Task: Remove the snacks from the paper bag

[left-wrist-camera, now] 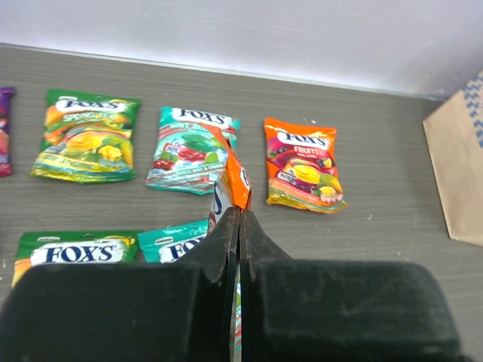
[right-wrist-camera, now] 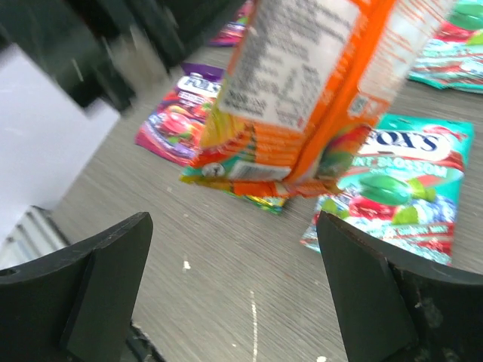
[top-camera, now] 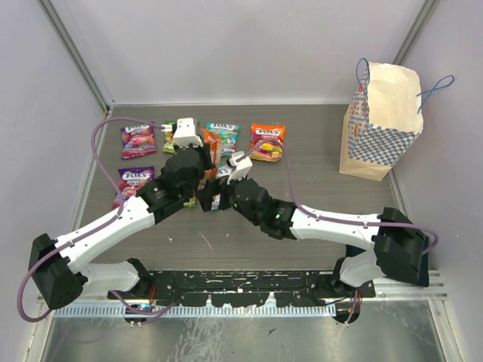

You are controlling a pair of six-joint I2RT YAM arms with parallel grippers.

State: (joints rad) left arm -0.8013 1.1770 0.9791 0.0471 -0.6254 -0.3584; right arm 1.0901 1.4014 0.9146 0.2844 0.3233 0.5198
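Left gripper (left-wrist-camera: pixel 239 217) jaws clenched an orange snack (left-wrist-camera: pixel 238 177) above the table (left-wrist-camera: pixel 385 226), right gripper (right-wrist-camera: pixel 234 234) jaws wide apart, empty; judged handover step, next: close the right jaws on it.

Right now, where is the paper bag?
In the top view the paper bag stands at the far right of the table, well right of the orange packet.

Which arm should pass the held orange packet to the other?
Left: the left gripper is shut on the flat glossy orange candy packet, lifted off the table; the right gripper is open, holding nothing.
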